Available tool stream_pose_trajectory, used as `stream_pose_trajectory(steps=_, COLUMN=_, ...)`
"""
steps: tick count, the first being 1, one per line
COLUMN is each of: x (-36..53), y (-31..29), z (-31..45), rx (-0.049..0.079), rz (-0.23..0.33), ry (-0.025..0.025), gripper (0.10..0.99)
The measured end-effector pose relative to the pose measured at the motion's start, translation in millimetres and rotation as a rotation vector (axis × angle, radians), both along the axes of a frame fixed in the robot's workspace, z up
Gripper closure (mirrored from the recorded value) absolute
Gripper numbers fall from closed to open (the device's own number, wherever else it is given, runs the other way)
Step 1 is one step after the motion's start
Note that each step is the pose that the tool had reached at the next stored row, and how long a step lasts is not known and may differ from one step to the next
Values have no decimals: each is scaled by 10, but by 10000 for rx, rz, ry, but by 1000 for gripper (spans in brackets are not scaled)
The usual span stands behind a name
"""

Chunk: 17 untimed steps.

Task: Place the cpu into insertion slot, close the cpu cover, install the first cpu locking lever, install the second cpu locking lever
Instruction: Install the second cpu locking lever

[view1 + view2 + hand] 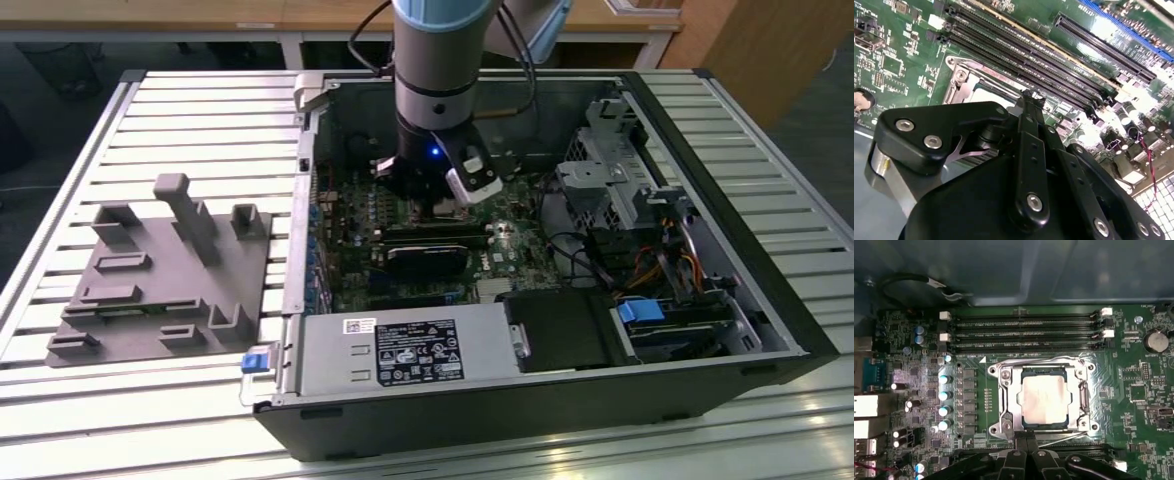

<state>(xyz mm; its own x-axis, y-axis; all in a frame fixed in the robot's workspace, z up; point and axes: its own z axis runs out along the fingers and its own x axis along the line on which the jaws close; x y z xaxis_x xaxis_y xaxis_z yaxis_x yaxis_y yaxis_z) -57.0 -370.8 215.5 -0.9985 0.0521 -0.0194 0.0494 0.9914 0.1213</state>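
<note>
Motherboard [919, 370] work was seen under way inside an open black computer case [747, 330] laid on a slatted metal table [147, 110]. The arm [434, 60] was reached down into the case from the far side, and the gripper [430, 205] was held low over the green board, just above the socket area, in the exterior view. A grey moulded fixture [160, 270] was lying on the table to the exterior view's left of the case, well apart from the arm.

In the first wrist view the cpu [1045, 399] was found already seated in the insertion slot [1074, 416], its pale metal top face showing through the window of the cpu cover [1010, 396], which was laid flat over it. Thin wire levers [1069, 439] were seen running along the edges of the socket frame; whether they were latched could not be told. Four long black memory slots [1026, 332] were lined up just beside the socket, and a round coin battery [1156, 341] was set farther along the board.

The gripper's black fingers [1026, 445] were drawn together with almost no gap between them, at the edge of the socket frame beside one lever. Nothing was seen held between them, and whether the tips were touching the lever could not be told. In the second wrist view the same linkage [1029, 165] was seen close above the socket's silvery rim [961, 82].
</note>
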Motion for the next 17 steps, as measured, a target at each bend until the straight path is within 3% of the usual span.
stream_pose_trajectory(steps=2, x=-2, y=-19, z=0, rx=75, rz=0, ry=0, gripper=980)
stream_pose_trajectory(steps=8, x=-47, y=-93, z=0, rx=131, rz=-1, ry=0, gripper=980)
stream_pose_trajectory(steps=13, x=-119, y=-113, z=-8, rx=236, rz=0, ry=-3, gripper=980)
stream_pose_trajectory(steps=17, x=-135, y=-114, z=-58, rx=374, rz=1, ry=-7, gripper=980)
